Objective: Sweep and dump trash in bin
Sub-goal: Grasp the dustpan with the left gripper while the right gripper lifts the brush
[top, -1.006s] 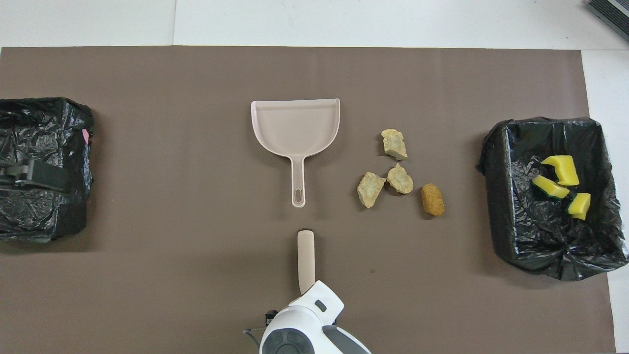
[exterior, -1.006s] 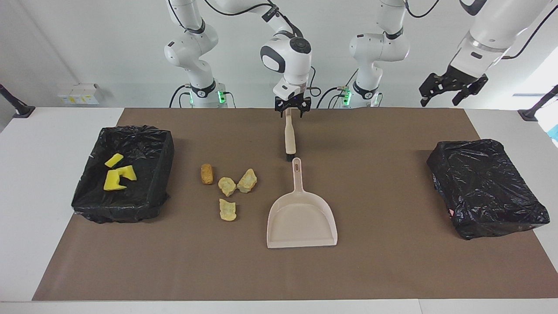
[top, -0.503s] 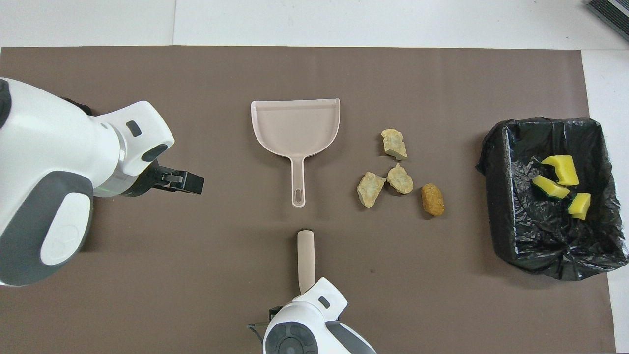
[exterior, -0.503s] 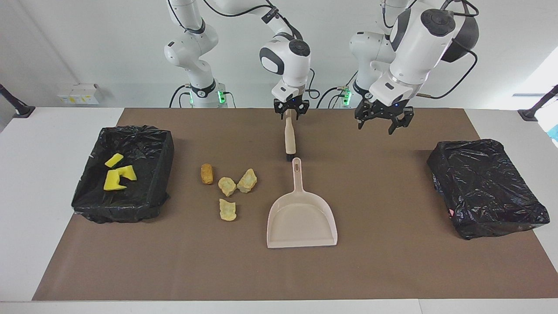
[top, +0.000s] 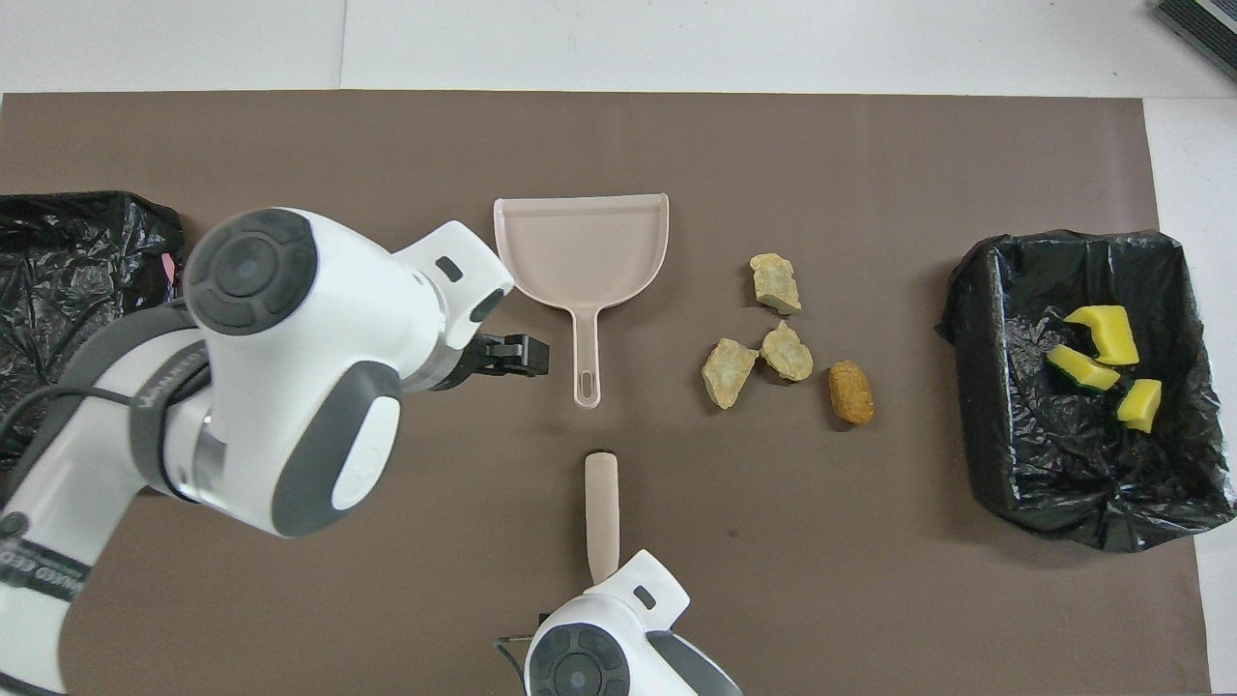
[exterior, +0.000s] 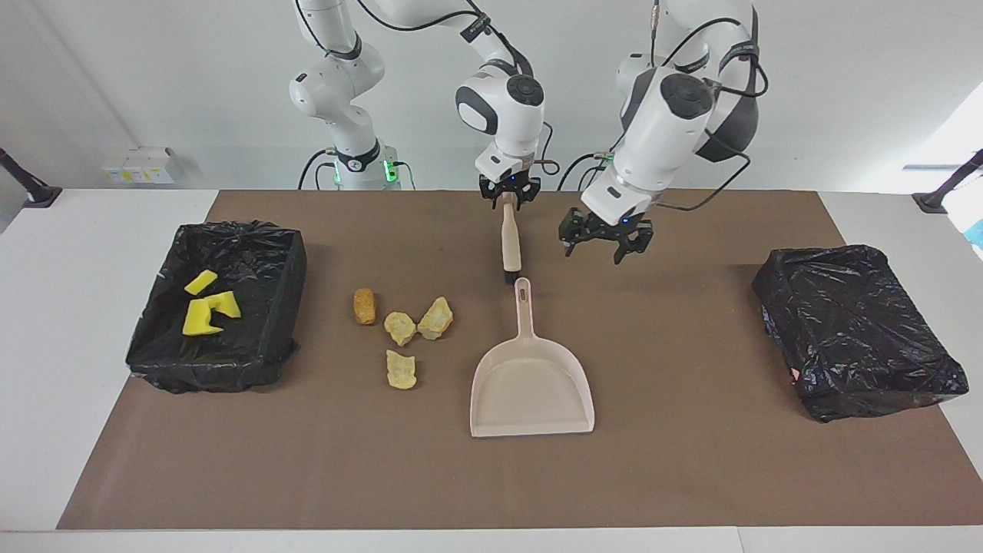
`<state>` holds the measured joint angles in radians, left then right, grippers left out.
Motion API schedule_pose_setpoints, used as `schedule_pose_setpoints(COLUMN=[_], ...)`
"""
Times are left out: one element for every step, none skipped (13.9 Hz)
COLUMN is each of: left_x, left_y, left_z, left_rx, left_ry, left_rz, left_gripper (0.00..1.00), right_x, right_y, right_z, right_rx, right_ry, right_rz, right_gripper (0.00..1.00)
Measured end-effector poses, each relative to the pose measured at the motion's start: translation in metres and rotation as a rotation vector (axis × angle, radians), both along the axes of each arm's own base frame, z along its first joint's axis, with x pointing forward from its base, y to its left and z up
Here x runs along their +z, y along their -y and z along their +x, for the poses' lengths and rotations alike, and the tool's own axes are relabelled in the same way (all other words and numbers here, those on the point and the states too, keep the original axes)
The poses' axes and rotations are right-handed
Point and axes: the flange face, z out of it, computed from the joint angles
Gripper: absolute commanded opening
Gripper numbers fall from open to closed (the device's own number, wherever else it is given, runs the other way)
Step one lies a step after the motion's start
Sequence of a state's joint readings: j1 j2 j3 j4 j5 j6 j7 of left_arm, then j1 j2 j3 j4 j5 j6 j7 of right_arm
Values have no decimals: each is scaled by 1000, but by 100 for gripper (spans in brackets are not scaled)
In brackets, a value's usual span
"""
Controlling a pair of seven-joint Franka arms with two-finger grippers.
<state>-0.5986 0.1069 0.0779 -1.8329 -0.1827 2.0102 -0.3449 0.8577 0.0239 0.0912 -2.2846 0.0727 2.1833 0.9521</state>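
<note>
Right tool (exterior: pixel 508 198) closing on brush (exterior: pixel 510 244); left tool (exterior: pixel 604 244) open over mat

Partial white lettering noted on the dark band of the left arm (top: pixel 164 387), too small and angled to be read with certainty. More lettering seen low on the same arm, likewise illegible. No other text, label or number made out.

Bright, even light; soft shadows; both views sharp
</note>
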Motion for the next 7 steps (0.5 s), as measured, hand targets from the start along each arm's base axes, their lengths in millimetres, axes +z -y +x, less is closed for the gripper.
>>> schedule_pose_setpoints(left_x=[-13,-25,-34,-40,-44,-48,-51], left_y=[16,28,36,43,52,63,69], left_z=[-2,-2,0,1,0,-5,-8], left_rx=[4,1,-3,-8,-18,-33,-43], left_ry=[3,11,26,46,64,74,73], left_rz=[1,0,-5,-13,-21,-26,-25], left_gripper=[100,100,100,100,100,100,100], right_x=[0,0,0,1,2,4,8], right_y=[0,1,1,1,2,5,10], right_z=[0,0,-1,-1,-1,1,4], right_rx=[0,-1,0,0,-2,-7,-16], right_ry=[-2,-5,-10,-14,-17,-25,-35], right_rz=[-2,-4,-10,-15,-19,-28,-40], right_gripper=[0,0,0,0,0,0,0])
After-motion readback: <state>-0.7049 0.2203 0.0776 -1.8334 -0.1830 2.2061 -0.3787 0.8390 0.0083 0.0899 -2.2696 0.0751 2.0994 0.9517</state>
